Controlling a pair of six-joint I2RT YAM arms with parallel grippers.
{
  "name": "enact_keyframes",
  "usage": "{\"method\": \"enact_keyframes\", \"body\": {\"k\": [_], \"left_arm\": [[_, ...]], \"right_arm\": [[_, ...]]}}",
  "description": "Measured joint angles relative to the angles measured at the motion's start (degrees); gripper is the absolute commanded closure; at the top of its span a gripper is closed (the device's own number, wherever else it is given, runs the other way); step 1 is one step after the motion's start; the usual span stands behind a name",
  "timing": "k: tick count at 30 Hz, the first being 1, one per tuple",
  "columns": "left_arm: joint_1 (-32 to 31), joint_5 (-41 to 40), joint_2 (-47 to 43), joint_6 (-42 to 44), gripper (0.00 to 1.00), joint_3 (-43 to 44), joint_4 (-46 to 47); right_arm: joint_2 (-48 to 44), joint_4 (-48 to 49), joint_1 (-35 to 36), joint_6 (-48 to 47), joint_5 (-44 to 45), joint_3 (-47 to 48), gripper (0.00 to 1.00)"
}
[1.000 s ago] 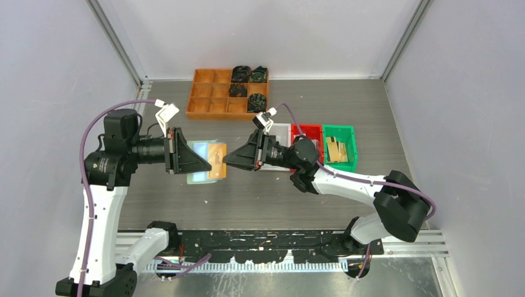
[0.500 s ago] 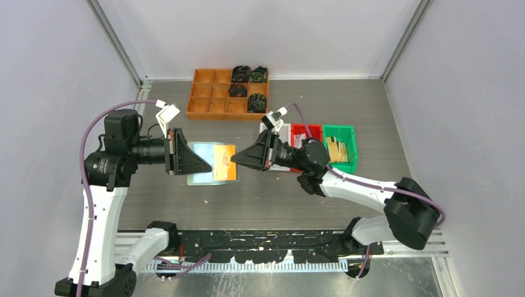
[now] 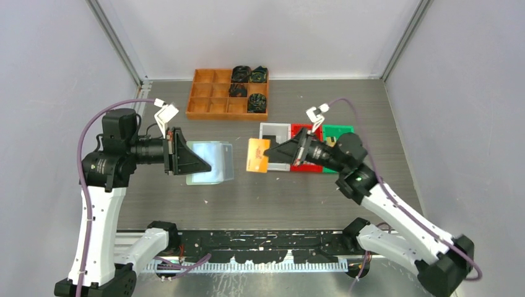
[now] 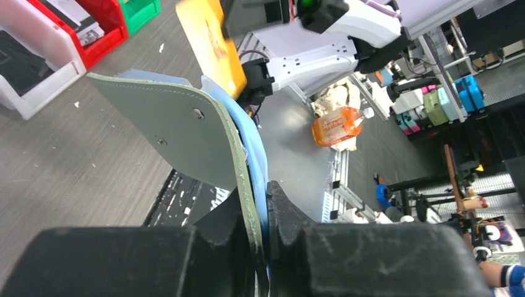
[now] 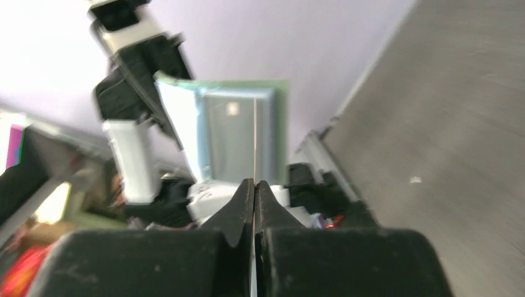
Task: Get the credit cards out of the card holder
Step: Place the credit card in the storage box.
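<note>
My left gripper is shut on the pale sage-green card holder, holding it open above the table; in the left wrist view the holder stands edge-on between the jaws. My right gripper is shut on an orange credit card, which is clear of the holder and to its right. In the right wrist view the card shows only as a thin edge between the shut jaws. The orange card also shows in the left wrist view.
An orange tray with black coiled items stands at the back. White, red and green bins sit behind the right arm. Grey walls close in on both sides.
My right gripper has pulled the orange card out of the holder and moved right with it. The left arm and the holder have stayed in place.
</note>
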Motion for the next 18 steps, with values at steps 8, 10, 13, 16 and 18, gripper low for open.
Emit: {"method": "enact_keyframes", "body": {"k": [8, 10, 13, 16, 18], "left_arm": [[0.0, -6.9, 1.5, 17.3, 0.95, 4.2, -9.9], [0.0, -11.3, 2.3, 22.8, 0.96, 4.6, -12.8], [0.0, -18.3, 3.3, 29.6, 0.96, 4.7, -16.4], [0.0, -23.8, 4.7, 34.4, 0.97, 4.6, -18.6], [0.0, -26.6, 5.1, 36.8, 0.96, 4.5, -19.6]], "right_arm": [[-6.9, -48.0, -11.1, -23.3, 16.5, 17.2, 0.99], [-5.9, -56.1, -12.4, -27.3, 22.7, 19.9, 1.0], [-2.9, -65.5, -15.1, -32.5, 33.2, 21.6, 1.0], [0.4, -70.4, -18.3, -35.0, 40.6, 21.5, 1.0], [3.1, -71.7, -20.2, -36.1, 45.1, 20.9, 1.0]]}}
